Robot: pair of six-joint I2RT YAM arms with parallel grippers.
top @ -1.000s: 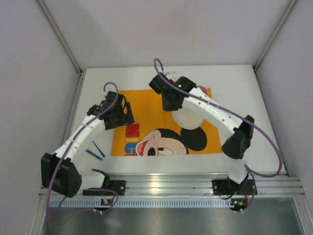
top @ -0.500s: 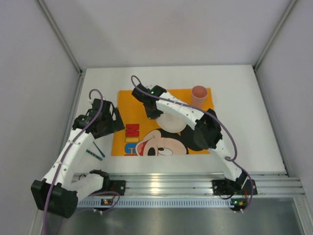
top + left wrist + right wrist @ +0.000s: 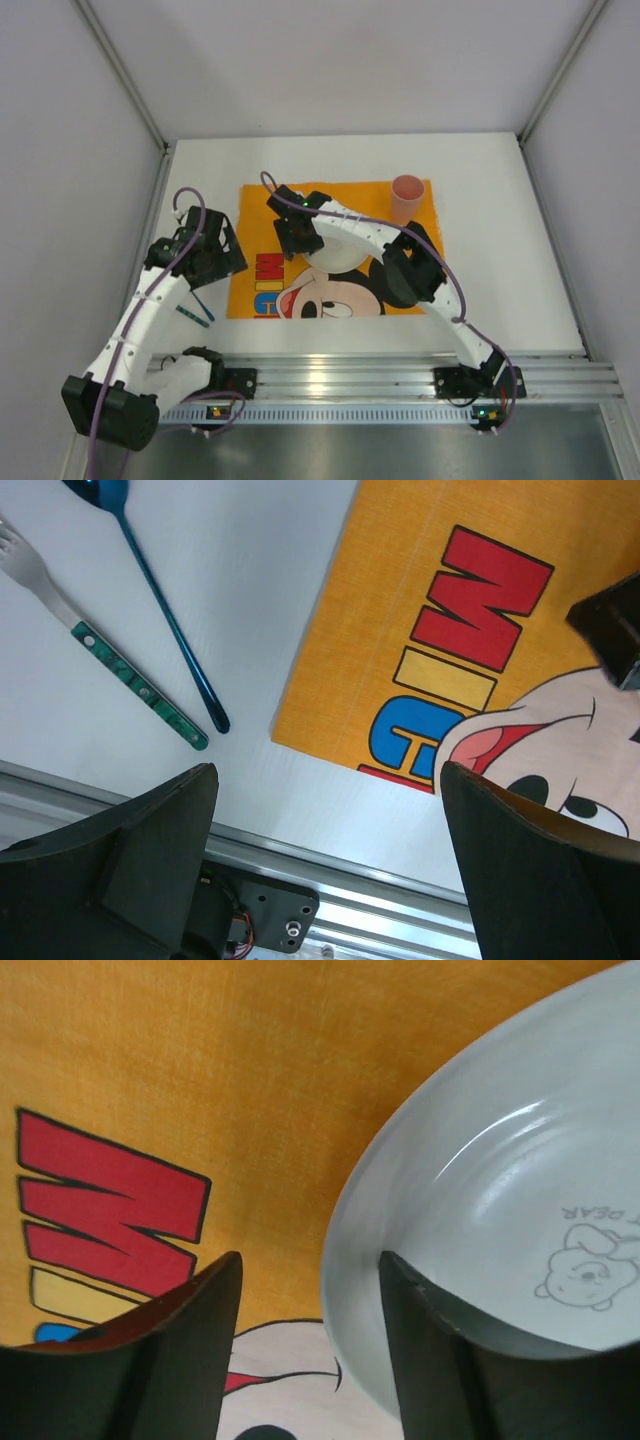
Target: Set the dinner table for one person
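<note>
The white dinner table (image 3: 500, 250) carries an orange Mickey Mouse placemat (image 3: 300, 285), also filling about the right half of the left wrist view (image 3: 450, 650). On the mat sits a white plate (image 3: 343, 260) with a small bear print (image 3: 500, 1220). My right gripper (image 3: 292, 240) (image 3: 310, 1360) is open and straddles the plate's left rim, one finger inside the plate and one over the mat. A pink cup (image 3: 407, 198) stands upright on the mat's far right corner. My left gripper (image 3: 210, 262) (image 3: 330, 880) is wide open with nothing in it, above the mat's near left corner.
A fork (image 3: 110, 670) with a green handle and a blue spoon (image 3: 165, 610) lie on the white table left of the mat, seen from above as a pair (image 3: 195, 310). An aluminium rail (image 3: 400, 375) runs along the near edge. Grey walls close both sides.
My right gripper has gone from shut to open and has swung left and nearer, from the mat's far side to the plate's left rim, uncovering the cup. The left arm has drawn back left.
</note>
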